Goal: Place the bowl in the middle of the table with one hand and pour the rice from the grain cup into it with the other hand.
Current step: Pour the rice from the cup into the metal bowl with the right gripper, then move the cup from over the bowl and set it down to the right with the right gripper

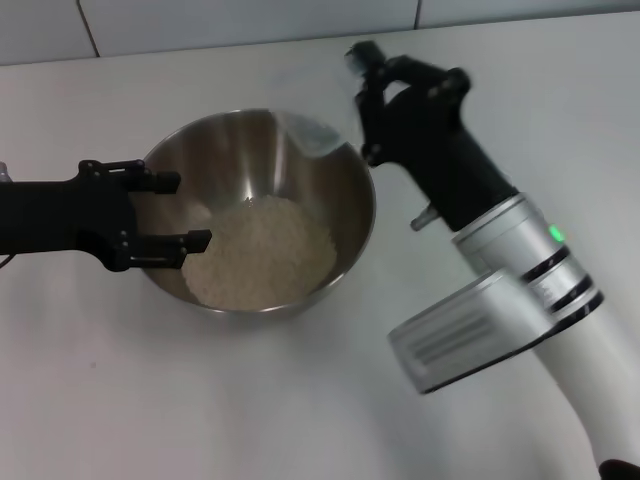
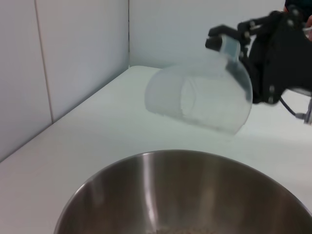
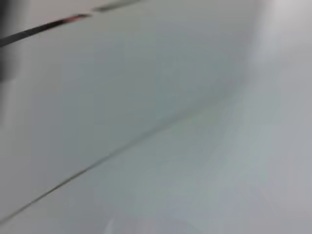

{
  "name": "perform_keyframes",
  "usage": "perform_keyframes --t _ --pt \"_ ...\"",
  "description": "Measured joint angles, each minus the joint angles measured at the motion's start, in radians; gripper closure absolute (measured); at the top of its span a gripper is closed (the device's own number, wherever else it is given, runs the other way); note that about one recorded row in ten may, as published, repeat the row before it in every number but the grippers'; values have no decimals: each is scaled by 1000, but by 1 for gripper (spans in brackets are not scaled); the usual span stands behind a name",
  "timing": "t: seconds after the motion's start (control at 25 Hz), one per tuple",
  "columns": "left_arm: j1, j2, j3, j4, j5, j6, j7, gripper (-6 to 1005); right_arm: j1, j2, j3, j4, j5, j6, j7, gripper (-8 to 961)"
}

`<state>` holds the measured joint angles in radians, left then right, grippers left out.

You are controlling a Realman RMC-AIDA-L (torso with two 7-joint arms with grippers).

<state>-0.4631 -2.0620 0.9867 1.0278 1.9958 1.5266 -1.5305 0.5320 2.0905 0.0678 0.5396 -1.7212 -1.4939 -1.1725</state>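
Sitting mid-tabletop (image 1: pixel 200 400), the bowl (image 1: pixel 330 180) has its left rim under the left gripper's (image 1: pixel 190 211) jaws: both fingers reach over it, tips over the inside of the bowl. Jaws are spread wide; whether they actually touch the rim, I can't tell.

Rice (image 1: pixel 262 250) is a pale heap in the bowl bottom, just beyond the left jaws' tips.

Right gripper (image 2: pixel 225 39) is above and behind the bowl's far-right rim, jaws closed on the cup (image 2: pixel 204 100). Cup is tipped on its side, mouth facing toward the bowl, looks see-through with no visible grain inside. In the head view the cup (image 1: pixel 318 138) is only a faint translucent shape over the far rim, just ahead of the right jaws.

Surface: plain matte white tabletop, unmarked, bowl throws a soft shadow on it. White panelled wall (image 1: pixel 250 18) runs along the far edge, with dark seams; the left wrist view shows the wall (image 2: pixel 73 63) meeting in a corner past the tabletop's end.

Right wrist view is only blurred white surface with a dark seam (image 3: pixel 97 161); nothing task-related readable there.
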Motion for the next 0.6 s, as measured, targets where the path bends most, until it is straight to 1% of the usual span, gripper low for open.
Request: perform_keyframes --t 0.08,0.2,0.28,0.36,0.4,0.48,0.6 --pt "1 0 1 0 1 0 0 180 -19 -3 51 -16 -1 -10 217 828" --pt "0 0 1 0 4 -1 0 180 -38 -4 142 -85 0 -8 557 825" --pt "-1 0 1 0 5 -2 0 180 -39 -4 188 -156 4 24 790 823" --pt "-2 0 1 0 5 -2 0 180 -32 -5 212 -220 6 80 963 821" --pt "-2 0 1 0 5 -2 0 180 -25 -5 219 -250 6 117 1035 819" --pt "-2 0 1 0 5 -1 -1 180 -7 -6 219 -294 5 202 1116 817" --pt "-2 -1 1 0 5 0 0 180 23 -7 208 -315 1 319 1141 814"
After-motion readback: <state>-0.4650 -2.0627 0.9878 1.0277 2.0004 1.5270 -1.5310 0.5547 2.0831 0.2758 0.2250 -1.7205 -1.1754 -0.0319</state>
